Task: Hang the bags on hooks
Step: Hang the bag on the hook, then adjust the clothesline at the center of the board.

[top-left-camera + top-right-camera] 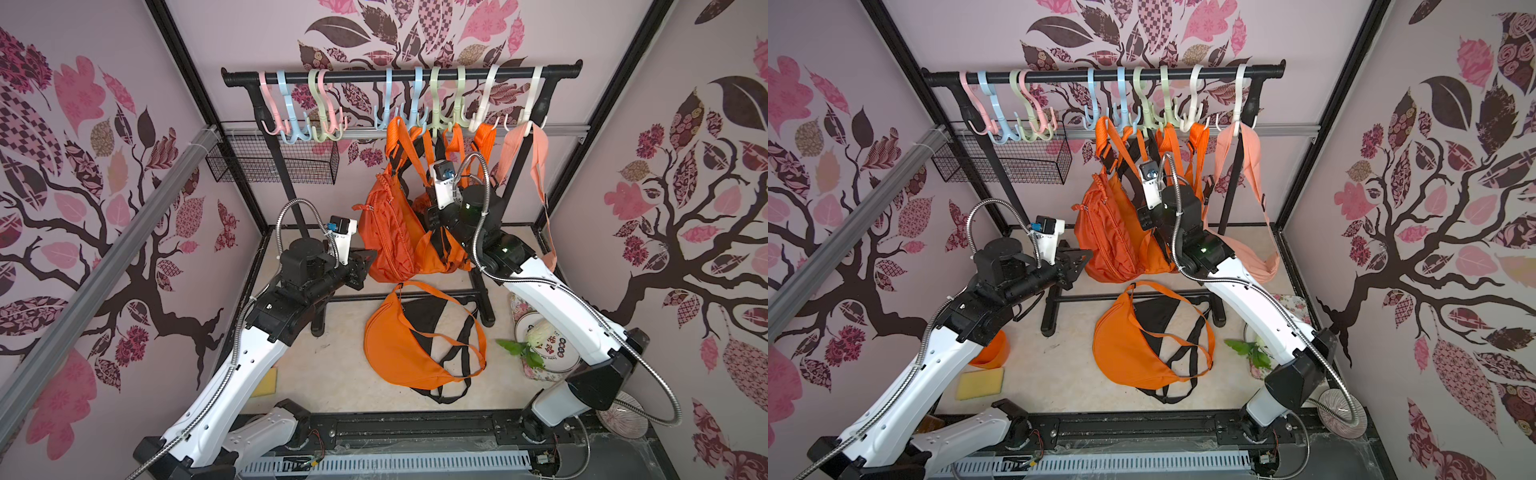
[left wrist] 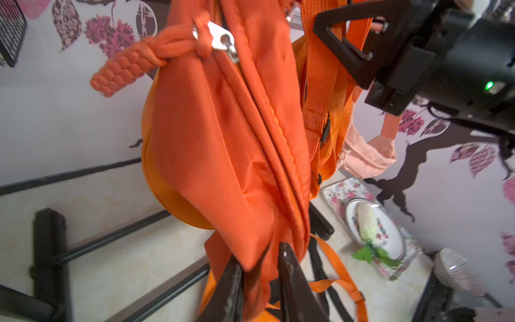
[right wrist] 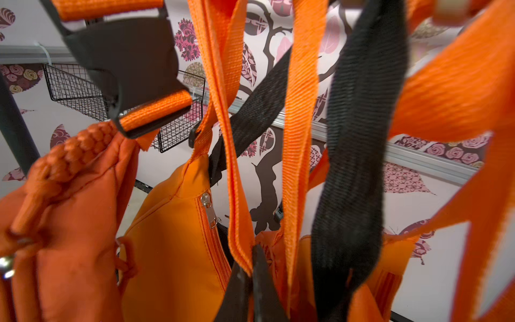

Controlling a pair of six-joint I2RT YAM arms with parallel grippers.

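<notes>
Orange sling bag [image 1: 386,237], seemingly hooked: right gripper [image 3: 249,259] clamped on an orange strap [image 3: 223,111], left gripper [image 2: 259,259] parted round bag corner; next, release strap.

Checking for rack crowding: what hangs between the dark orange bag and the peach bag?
A lighter orange bag hangs there in both top views; the right gripper is shut on an orange strap.
</notes>
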